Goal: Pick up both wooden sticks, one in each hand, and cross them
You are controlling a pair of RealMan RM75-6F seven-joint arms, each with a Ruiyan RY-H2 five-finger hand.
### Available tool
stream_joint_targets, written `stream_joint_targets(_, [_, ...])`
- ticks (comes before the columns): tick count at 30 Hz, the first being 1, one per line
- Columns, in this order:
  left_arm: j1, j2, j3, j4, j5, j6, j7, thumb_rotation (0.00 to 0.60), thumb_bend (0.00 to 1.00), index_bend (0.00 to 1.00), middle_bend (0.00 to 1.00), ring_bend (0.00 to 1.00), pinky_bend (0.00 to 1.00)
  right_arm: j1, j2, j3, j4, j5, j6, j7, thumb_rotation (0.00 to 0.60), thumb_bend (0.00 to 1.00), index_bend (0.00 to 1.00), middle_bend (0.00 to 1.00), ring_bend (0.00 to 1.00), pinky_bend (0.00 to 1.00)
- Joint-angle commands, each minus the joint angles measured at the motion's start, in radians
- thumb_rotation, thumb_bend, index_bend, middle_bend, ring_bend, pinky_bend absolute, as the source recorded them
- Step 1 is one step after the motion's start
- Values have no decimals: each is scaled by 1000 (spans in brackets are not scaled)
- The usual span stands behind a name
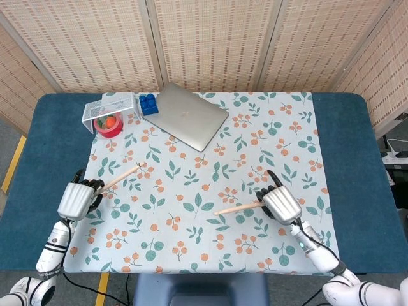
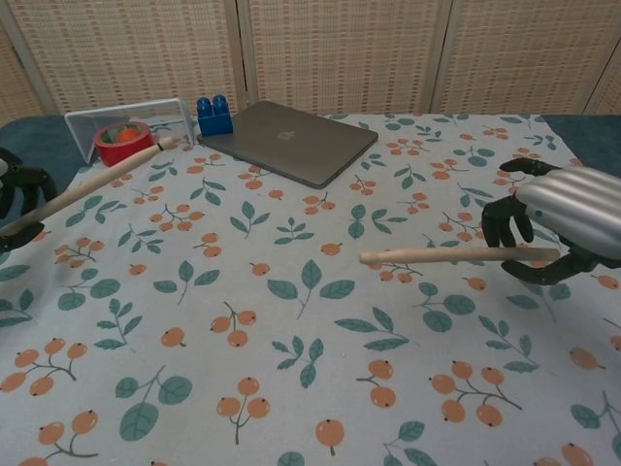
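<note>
Two pale wooden sticks are held above the floral tablecloth [image 1: 204, 159]. My left hand [image 1: 76, 199] grips one stick [image 1: 120, 176] at the table's left edge; the stick points up and to the right, its tip near the red tape roll in the chest view [image 2: 87, 184]. My right hand [image 1: 280, 204] holds the other stick [image 1: 237, 207] at the right; it lies nearly level and points left, seen again in the chest view [image 2: 446, 255]. The sticks are far apart and do not touch. In the chest view only the left hand's dark fingers [image 2: 17, 189] show at the frame edge.
A closed grey laptop [image 1: 188, 116] lies at the back centre. A blue block [image 1: 148, 103] stands beside it. A clear wire-edged box [image 1: 108, 108] with a red tape roll [image 1: 108, 124] sits at the back left. Blue table surface [image 1: 357, 166] flanks the cloth.
</note>
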Motion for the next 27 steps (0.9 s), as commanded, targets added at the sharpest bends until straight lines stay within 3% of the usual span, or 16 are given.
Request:
stream_joint_targets(1, [0, 19, -5, -50, -3, -1, -15, 600, 655, 811, 921, 596, 211, -6, 1, 29, -46, 0, 41, 108, 600, 403, 971, 836, 529, 79])
stream_joint_targets(6, [-16, 50, 0, -206, 15, -14, -9, 600, 655, 814, 925, 596, 212, 22, -31, 70, -92, 24, 19, 171, 600, 403, 970, 836, 529, 105])
stream_joint_targets(16, [-88, 69, -54, -468, 8, -62, 201, 600, 655, 814, 926, 596, 216, 130, -142, 167, -123, 131, -118, 133, 600, 403, 971, 836, 529, 112])
stream_joint_targets(27, [-97, 21, -42, -547, 1, -73, 306, 600, 655, 814, 929, 596, 216, 176, -196, 196, -130, 198, -161, 70, 600, 403, 971, 836, 529, 112])
